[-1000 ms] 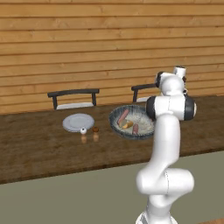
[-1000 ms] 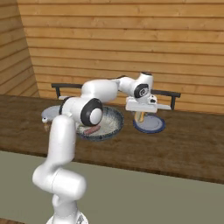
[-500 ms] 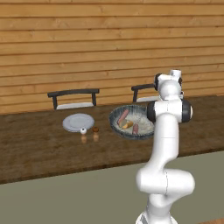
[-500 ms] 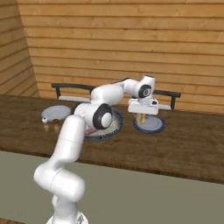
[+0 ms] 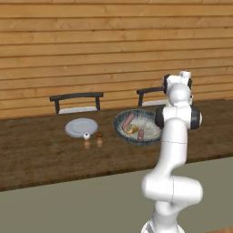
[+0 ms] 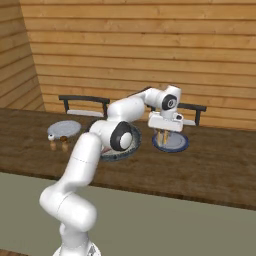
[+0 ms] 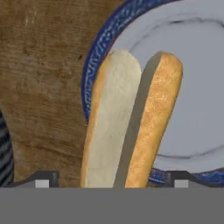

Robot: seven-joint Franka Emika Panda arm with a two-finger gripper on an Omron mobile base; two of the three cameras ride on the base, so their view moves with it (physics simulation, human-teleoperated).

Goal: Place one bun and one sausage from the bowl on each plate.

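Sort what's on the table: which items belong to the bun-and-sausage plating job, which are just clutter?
Job items:
bowl, sausages and a bun inside
grey plate
blue-rimmed plate
bun between the fingers of the gripper, over the blue-rimmed plate

Just lying about:
two small shakers in front of the grey plate
two dark chairs behind the table

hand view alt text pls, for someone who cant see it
A split hot dog bun stands between the tool's two dark fingertips, its pale cut face to the left and golden crust to the right. Behind it lies a blue-rimmed plate on a dark wooden table. The bowl's dark patterned edge shows at the far left.
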